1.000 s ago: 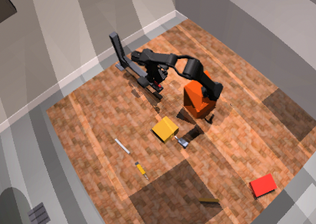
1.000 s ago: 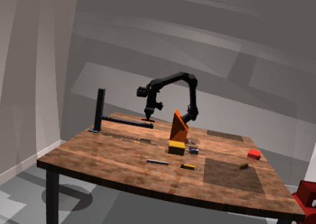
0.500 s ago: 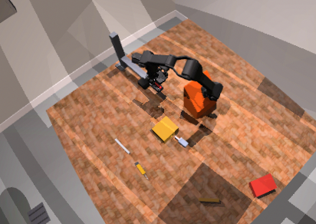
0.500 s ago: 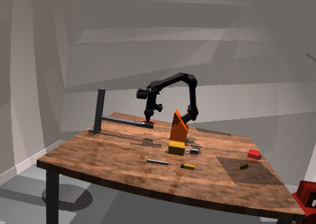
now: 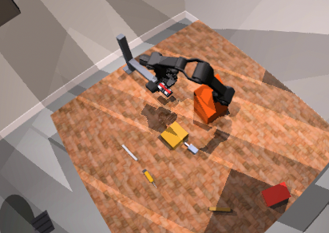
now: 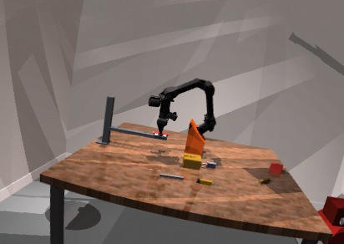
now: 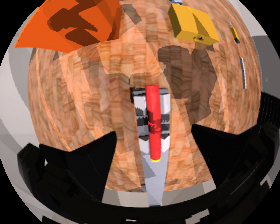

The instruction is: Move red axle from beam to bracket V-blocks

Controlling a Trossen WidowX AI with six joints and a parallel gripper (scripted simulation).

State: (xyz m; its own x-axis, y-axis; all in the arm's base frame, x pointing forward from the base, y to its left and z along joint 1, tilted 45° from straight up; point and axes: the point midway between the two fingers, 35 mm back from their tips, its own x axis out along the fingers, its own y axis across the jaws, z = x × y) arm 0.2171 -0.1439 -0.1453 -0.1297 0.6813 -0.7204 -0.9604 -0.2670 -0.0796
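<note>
the pincer (image 5: 161, 84) (image 6: 161, 132) (image 7: 155, 132) is released, its fingers spread wide to either side of the red axle (image 5: 164, 89) (image 6: 162, 134) (image 7: 154, 120); in the wrist view there is space between each fingertip and the axle, and nothing is gripped. the axle rests lengthwise on pale blocks (image 7: 165, 105) at the free end of a grey bar (image 5: 144, 71) (image 6: 131, 132) (image 7: 156, 182), which reaches out from an upright post (image 5: 124, 49) (image 6: 108, 119). in the wrist view its yellow tip points to six o'clock. seen from the top, a yellow block (image 5: 174, 136) (image 6: 192, 161) (image 7: 193, 24) sits on the desk (image 5: 247, 125) (image 6: 125, 173) (image 7: 91, 100) at six o'clock from the axle; any marking on it is too small to read. from that block, an orange wedge-like piece (image 5: 205, 105) (image 6: 194, 141) (image 7: 91, 25) stands between one and two o'clock, a pale-handled piece (image 5: 192, 148) (image 6: 211, 165) lies at four, a red block (image 5: 275, 194) (image 6: 275, 168) further off at four, a yellow-handled tool (image 5: 148, 175) (image 6: 204, 181) at seven, and a thin pale rod (image 5: 129, 152) (image 6: 171, 176) at eight.
</note>
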